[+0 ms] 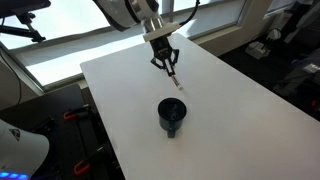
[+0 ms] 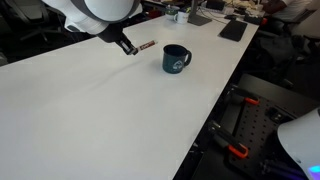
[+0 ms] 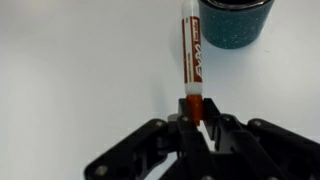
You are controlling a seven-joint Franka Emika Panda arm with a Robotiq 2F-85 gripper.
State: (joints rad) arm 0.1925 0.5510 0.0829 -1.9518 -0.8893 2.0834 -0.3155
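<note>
1. A black two-fingered robot gripper [image 3: 195,118] has its jaws closed narrowly on one end of a slim white marker pen with a red-brown label [image 3: 192,55]
2. The pen sticks out beyond the fingertips, its far end pointing towards a dark blue speckled ceramic mug [image 3: 235,22]
3. The mug stands upright on a plain white table [image 1: 230,100], near the pen's tip but apart from it

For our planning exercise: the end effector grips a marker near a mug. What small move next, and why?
Probably ease the marker toward the mug: the end effector is shut on one end, and the other end points toward the mug, short of it.
</note>
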